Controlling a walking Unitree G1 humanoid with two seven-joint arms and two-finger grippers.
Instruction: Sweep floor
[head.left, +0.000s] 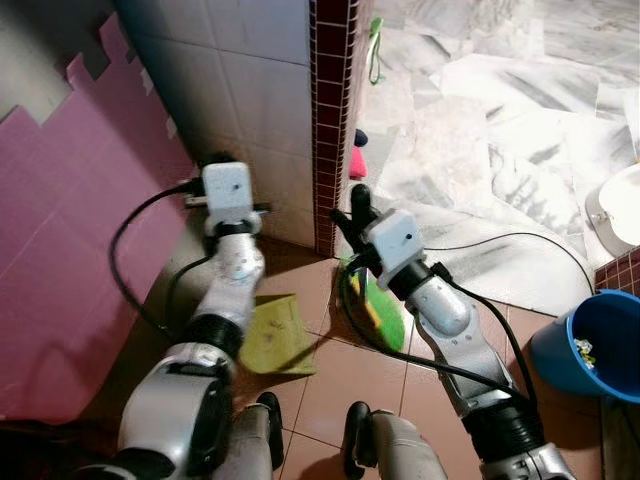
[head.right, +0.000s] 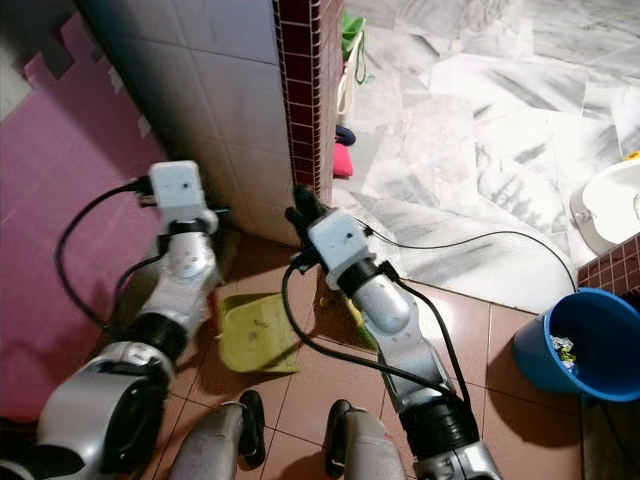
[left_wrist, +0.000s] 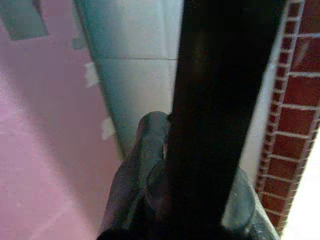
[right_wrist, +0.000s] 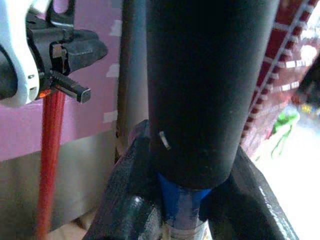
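Note:
A yellow-green dustpan (head.left: 277, 335) lies on the brown floor tiles under my left arm. Its red handle (right_wrist: 50, 165) rises to my left gripper (head.left: 235, 208), which is shut on the handle's dark top (left_wrist: 220, 100) close to the white tiled wall. My right gripper (head.left: 352, 212) is shut on the black broom handle (right_wrist: 200, 90), which has a blue section (right_wrist: 180, 205) between the fingers. The green broom head (head.left: 387, 310) rests on the floor below my right wrist, beside the wall corner.
A dark red tiled corner edge (head.left: 328, 120) stands right ahead, and a pink foam mat (head.left: 70, 230) covers the left wall. At the right is a blue bucket (head.left: 590, 345) holding litter. A black cable (head.left: 520, 240) crosses the marble floor. A white bowl (head.left: 620, 210) sits far right.

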